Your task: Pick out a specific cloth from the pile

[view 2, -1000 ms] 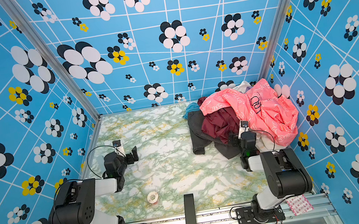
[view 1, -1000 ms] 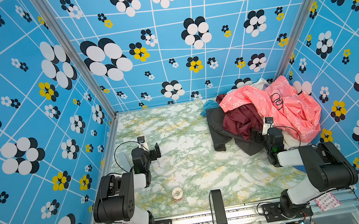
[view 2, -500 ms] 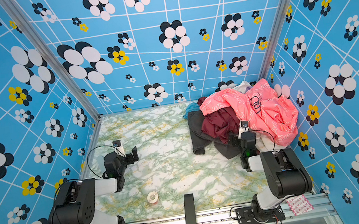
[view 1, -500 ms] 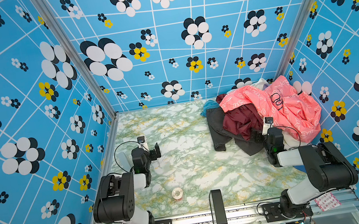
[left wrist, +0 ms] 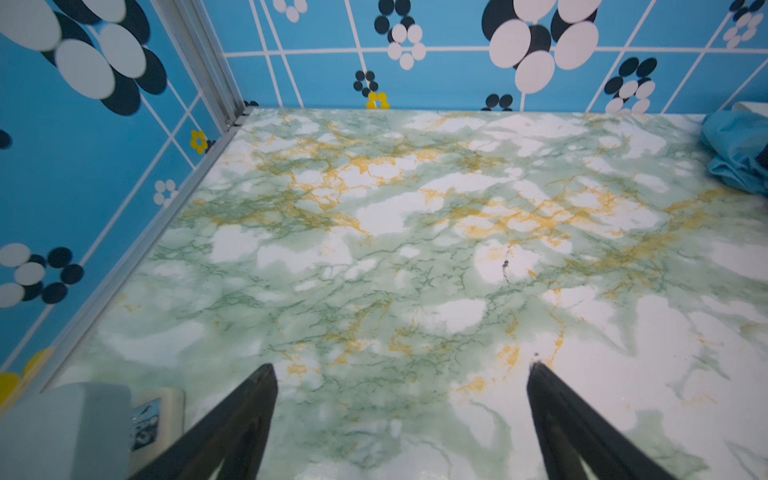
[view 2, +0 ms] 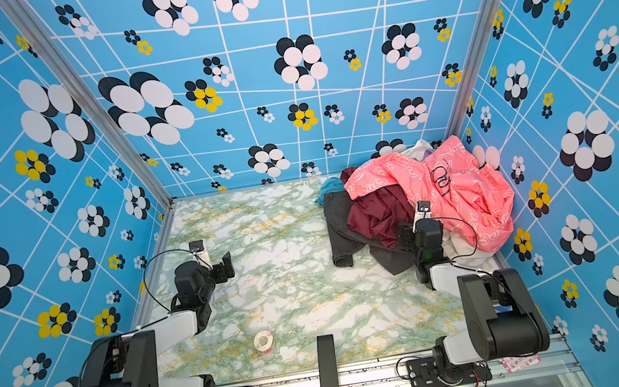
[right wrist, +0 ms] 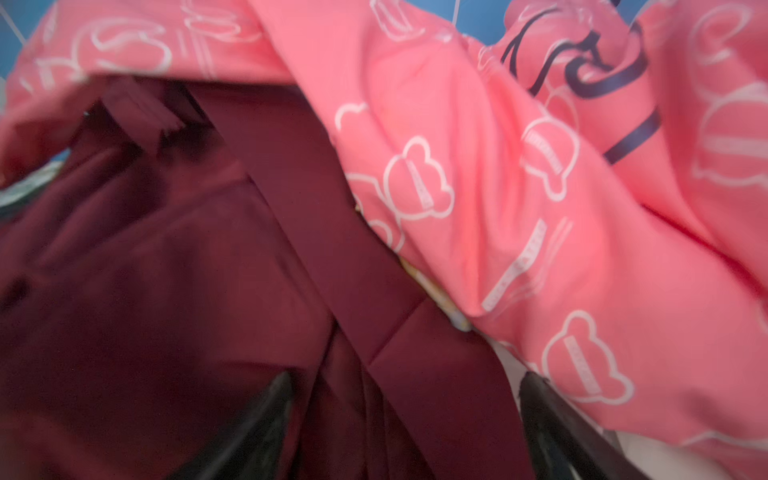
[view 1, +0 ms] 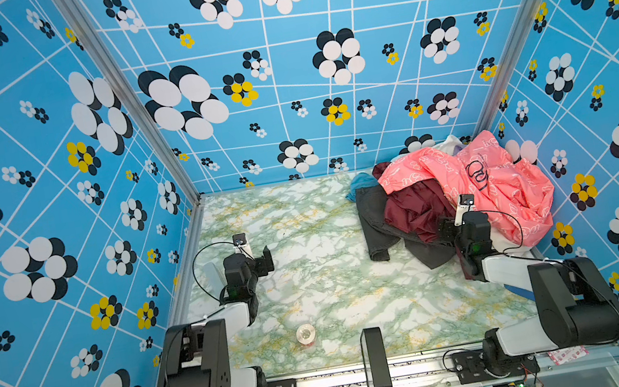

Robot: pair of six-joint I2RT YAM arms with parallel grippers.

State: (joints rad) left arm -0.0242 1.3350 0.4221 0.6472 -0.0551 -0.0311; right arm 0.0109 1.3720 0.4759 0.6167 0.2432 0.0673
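The pile (view 1: 468,194) lies in the far right corner in both top views. A pink white-printed jacket (view 1: 486,179) lies on top of it. The cloth (view 1: 411,208), dark maroon and slightly shiny, spills out from under the jacket onto a dark grey garment (view 1: 376,230). My right gripper (view 1: 445,227) is at the pile's near edge. In the right wrist view it (right wrist: 405,376) is open, and its jaws straddle folds of the cloth (right wrist: 208,270) beside the jacket (right wrist: 540,208). My left gripper (view 1: 264,258) hangs open over bare table (left wrist: 374,249) with nothing between its fingers (left wrist: 266,374).
A small roll of tape (view 1: 305,334) lies near the table's front edge, with a black upright post (view 1: 375,361) beside it. Blue patterned walls close in three sides. A blue garment (view 1: 359,186) and a white piece (view 1: 447,143) sit at the pile's back.
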